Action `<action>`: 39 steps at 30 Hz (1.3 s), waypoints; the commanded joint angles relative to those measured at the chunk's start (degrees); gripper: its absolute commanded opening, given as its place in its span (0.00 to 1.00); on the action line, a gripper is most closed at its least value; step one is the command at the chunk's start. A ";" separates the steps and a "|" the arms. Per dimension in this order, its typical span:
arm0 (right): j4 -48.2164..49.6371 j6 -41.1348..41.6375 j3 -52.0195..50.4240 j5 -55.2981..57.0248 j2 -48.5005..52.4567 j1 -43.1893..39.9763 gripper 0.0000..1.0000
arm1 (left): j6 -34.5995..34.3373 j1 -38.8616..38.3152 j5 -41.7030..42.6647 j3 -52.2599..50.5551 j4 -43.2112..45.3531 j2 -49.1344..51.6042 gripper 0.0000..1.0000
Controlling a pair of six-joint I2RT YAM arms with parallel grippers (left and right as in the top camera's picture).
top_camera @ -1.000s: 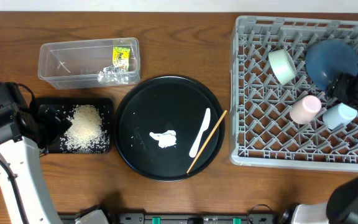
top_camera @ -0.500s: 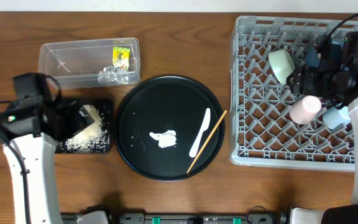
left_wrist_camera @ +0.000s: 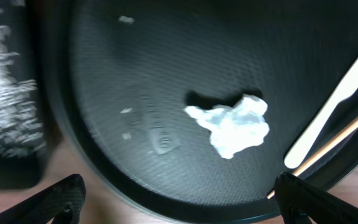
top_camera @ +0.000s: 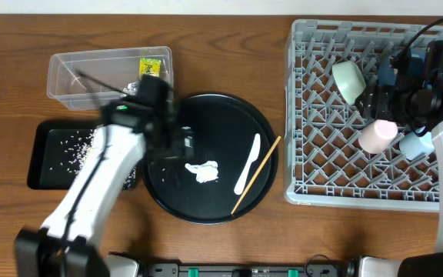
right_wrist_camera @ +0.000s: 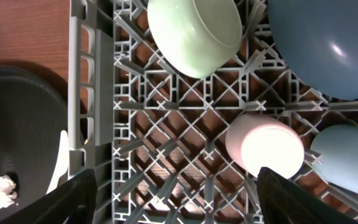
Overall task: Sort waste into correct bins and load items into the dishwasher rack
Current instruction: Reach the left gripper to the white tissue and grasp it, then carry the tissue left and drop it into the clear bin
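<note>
Left wrist cam: left claw (left_wrist_camera: 179, 190) spread wide over the crumpled scrap (left_wrist_camera: 232, 127) on the round tray (left_wrist_camera: 104, 74), embossed logo (left_wrist_camera: 160, 134) unreadable. Right claw (right_wrist_camera: 176, 180) spread too, above the rack (right_wrist_camera: 92, 93); wrapper (top_camera: 150, 71) print's a blur.

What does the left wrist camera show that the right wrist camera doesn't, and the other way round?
Only the left wrist: rice in the black bin. Only the right wrist: the rack holding the mint bowl, blue bowl, pink cup and pale blue cup. Both: the round tray, the white scrap and the knife, though the right wrist catches only slivers of these.
</note>
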 commanded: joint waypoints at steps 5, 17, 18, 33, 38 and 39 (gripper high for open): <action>-0.79 -0.46 0.68 1.44 0.28 0.17 0.77 | 0.72 -8.39 0.48 -0.68 2.91 9.90 0.98; -0.96 -0.44 0.68 1.44 0.28 0.17 0.76 | 0.07 -12.07 0.50 -0.68 6.01 18.71 0.57; -0.96 -0.44 0.68 1.44 0.28 0.17 0.76 | -0.20 -12.13 0.48 -0.68 6.05 18.95 0.55; -1.60 -0.46 0.68 1.46 0.28 0.17 0.76 | 2.14 -10.82 -6.54 4.61 0.26 15.63 0.06; -1.68 -0.44 0.68 1.44 0.28 0.17 0.76 | 2.95 -5.51 -9.49 12.55 -2.56 9.92 0.06; -1.75 -0.44 0.68 1.44 0.28 0.20 0.76 | 2.95 -4.00 -9.49 13.97 -2.03 8.70 0.06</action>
